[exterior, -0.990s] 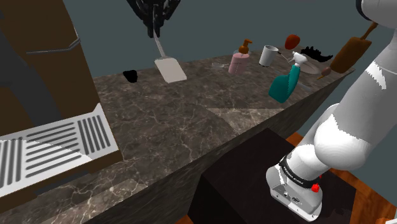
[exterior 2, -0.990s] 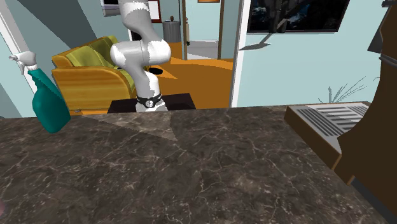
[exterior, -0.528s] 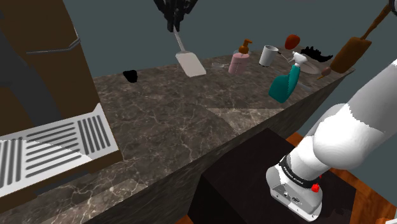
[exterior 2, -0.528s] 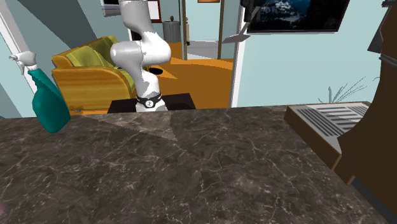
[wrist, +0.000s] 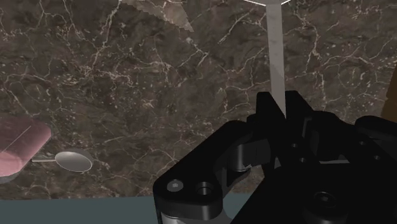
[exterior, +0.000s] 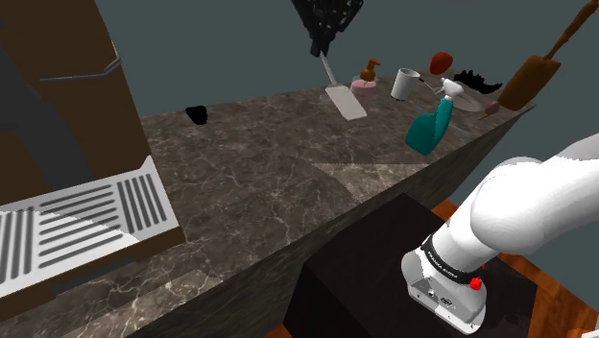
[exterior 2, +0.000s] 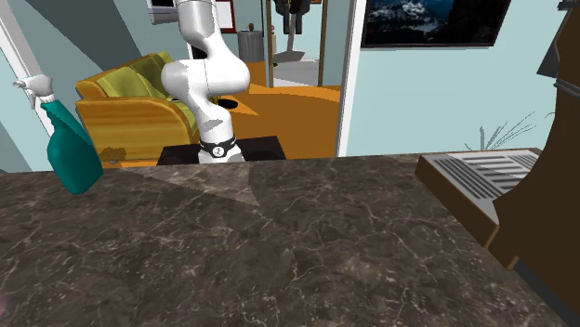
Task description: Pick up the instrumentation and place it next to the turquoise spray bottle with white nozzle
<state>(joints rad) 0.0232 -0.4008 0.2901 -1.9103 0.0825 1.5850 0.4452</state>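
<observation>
Your fingers (wrist: 266,114) are clamped on the handle of the pale spatula (exterior: 347,102), so it hangs blade-down over the far bench (exterior: 269,182), to the shoulder view's left of the turquoise spray bottle (exterior: 428,127). You carry it high, probably to clear the pink dispenser (exterior: 365,84) behind it.

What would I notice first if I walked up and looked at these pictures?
Probably the black hand near the shoulder view's top, dangling a pale spatula in the air above the dark marbled counter. Next, the turquoise spray bottle standing near the counter's edge to that view's right, and the big white arm curving up from the stand.
</observation>
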